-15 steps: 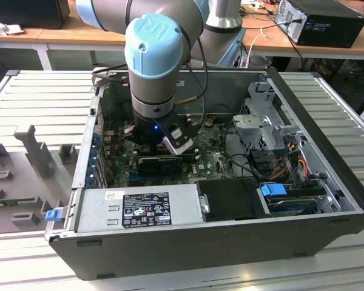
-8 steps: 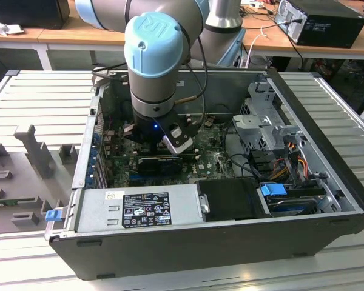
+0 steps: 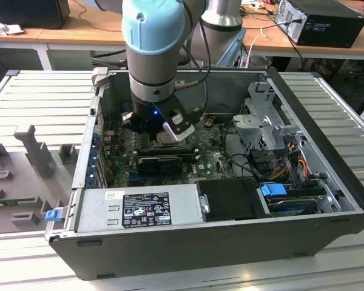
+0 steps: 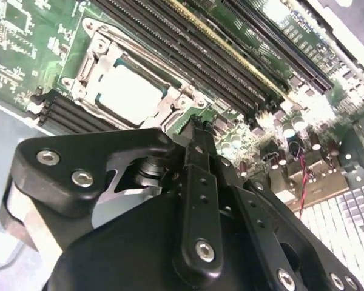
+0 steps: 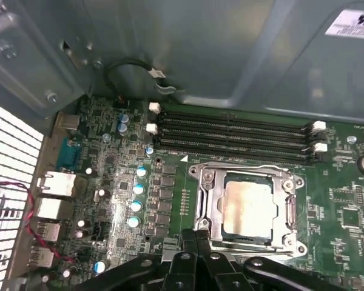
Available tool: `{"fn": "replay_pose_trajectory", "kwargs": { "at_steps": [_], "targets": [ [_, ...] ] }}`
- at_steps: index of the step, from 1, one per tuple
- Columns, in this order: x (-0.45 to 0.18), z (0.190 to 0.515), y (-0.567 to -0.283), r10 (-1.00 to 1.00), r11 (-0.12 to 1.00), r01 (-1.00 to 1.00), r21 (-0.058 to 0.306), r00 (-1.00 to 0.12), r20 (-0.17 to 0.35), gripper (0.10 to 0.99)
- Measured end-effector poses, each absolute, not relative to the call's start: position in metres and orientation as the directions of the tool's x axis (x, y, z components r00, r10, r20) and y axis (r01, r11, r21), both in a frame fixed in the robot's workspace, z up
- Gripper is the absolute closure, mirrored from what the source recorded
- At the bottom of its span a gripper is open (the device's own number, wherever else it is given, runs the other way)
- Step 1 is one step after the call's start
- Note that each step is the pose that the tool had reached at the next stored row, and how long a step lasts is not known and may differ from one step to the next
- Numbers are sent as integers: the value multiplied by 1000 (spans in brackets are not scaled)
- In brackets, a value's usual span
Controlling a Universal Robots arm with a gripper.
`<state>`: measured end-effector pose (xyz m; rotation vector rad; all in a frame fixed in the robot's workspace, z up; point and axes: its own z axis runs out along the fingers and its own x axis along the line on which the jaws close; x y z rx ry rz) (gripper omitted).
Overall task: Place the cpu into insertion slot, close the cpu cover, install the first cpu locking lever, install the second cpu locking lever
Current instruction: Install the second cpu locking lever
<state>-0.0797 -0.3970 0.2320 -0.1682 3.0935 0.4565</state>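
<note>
Silver cpu [image 5: 247, 206] sits under the closed cpu cover [image 5: 206, 200]; my jaws, pressed together, hover near its 9 o'clock edge.

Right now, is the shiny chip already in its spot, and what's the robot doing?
Yes: the cpu lies in the insertion slot, and the cpu cover looks folded down around it. The gripper hovers at the cover's edge, holding nothing. Whether either locking lever is latched, I cannot tell.
</note>
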Motion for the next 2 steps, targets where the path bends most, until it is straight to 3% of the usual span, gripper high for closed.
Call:
{"fn": "replay_pose_trajectory", "kwargs": {
  "at_steps": [2],
  "targets": [
    [-80,232,-397,-105,952,-108,288,-994,-26,980]
  ]
}}
